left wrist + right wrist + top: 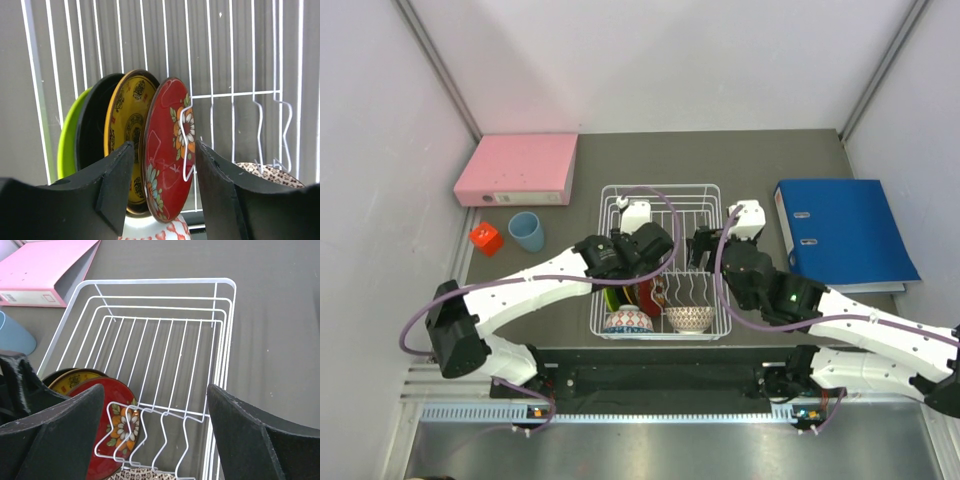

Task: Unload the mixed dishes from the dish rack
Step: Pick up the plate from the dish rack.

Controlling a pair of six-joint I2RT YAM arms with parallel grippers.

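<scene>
Grey tabletop ringed by white walls carries the dish rack at centre frame. Mid-frame in the left wrist view, the dark red plate stands on edge in the divider wires, glossy and flowered, with the yellow plate and lime green plate just left of it. It is likely rigid, slick and breakable; pinching the upper rim seems best. Left gripper fingers stand wide either side of it, apparently not touching. Right gripper gapes over the rack's bare wires.
</scene>
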